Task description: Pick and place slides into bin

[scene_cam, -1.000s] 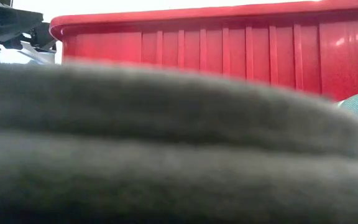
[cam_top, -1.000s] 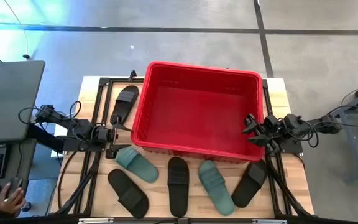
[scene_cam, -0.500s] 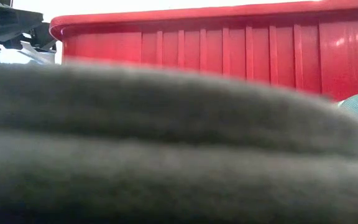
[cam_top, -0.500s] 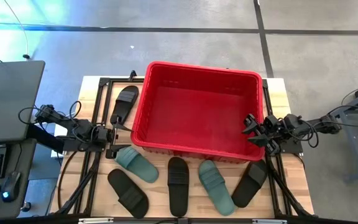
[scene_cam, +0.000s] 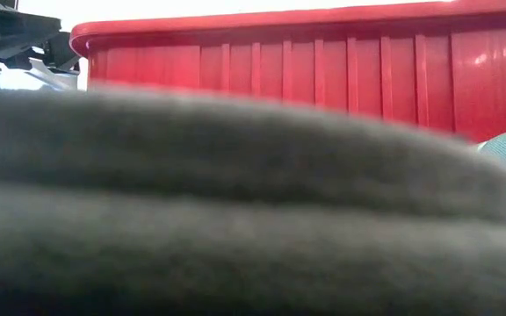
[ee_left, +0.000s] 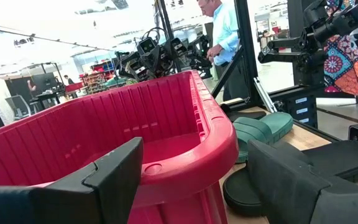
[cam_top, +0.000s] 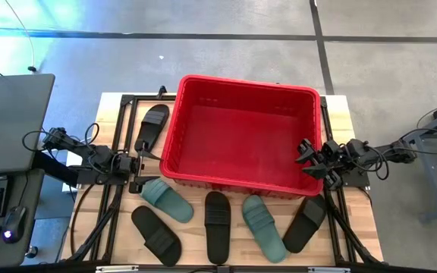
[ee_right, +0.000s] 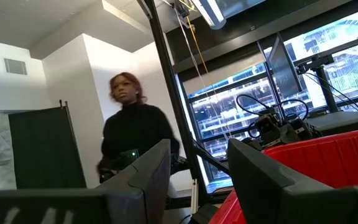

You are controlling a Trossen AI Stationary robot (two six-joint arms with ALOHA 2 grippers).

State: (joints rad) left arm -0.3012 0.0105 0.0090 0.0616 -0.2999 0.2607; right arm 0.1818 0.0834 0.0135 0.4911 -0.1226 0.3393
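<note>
Pale wooden counter [cam_top: 340,106], carrying the red bin [cam_top: 241,133] across its middle. Just left of the bin, one black slide [cam_top: 152,125]. Along the bin's near wall, left to right: a teal slide [cam_top: 166,199], a black slide [cam_top: 156,234] lower left of it, a black slide [cam_top: 218,225], a teal slide [cam_top: 262,226], a black slide [cam_top: 304,223].

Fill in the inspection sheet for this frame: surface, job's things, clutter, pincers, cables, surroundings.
Surface: wooden table with black frame rails.
Job's things: red bin, no slide inside; black slides and teal slides lie on the table outside it.
Clutter: nothing seen.
Pincers: left pincer open beside the bin's left wall; right pincer open at its right rim; both empty.
Cables: loose loops along both arms.
Surroundings: laptop at left; a person beyond the table.
</note>
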